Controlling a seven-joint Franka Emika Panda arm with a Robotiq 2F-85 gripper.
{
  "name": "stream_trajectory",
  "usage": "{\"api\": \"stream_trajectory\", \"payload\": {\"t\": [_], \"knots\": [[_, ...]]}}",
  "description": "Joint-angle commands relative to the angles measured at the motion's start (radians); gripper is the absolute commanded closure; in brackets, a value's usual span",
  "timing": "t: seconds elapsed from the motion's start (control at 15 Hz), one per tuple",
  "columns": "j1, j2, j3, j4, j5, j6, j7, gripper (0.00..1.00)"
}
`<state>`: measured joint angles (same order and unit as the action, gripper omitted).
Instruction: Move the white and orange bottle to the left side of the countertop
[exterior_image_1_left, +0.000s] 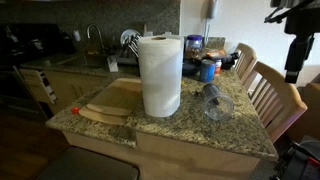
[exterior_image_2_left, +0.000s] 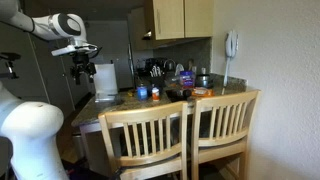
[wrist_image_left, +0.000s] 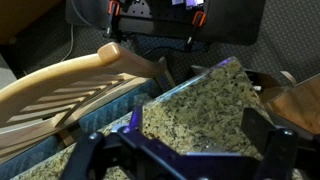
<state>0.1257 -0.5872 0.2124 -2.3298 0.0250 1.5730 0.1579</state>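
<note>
Tool (exterior_image_2_left: 82, 72) hangs open and empty, well apart from white and orange bottle (exterior_image_2_left: 155, 94).

On the one countertop (exterior_image_1_left: 248, 126) I count one paper towel roll (exterior_image_1_left: 160, 75) near the middle, one clear glass jar (exterior_image_1_left: 215, 103) just beside it, two stacked wooden cutting boards (exterior_image_1_left: 112, 100), one blue container (exterior_image_1_left: 208, 69) toward the far edge, and two wooden chairs (exterior_image_2_left: 147, 140) along one edge.
</note>
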Motion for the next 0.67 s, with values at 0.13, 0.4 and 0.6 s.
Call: {"api": "stream_trajectory", "payload": {"t": [0.13,0.4,0.6], "knots": [[0.007,0.002,-0.005,0.002,-0.003,-0.002,0.003,0.0],[0.01,-0.005,0.0,0.003,0.028,0.0,0.032,0.0],[-0.024,0.071,0.024,0.083,0.091,0.11,0.21,0.0]]}}
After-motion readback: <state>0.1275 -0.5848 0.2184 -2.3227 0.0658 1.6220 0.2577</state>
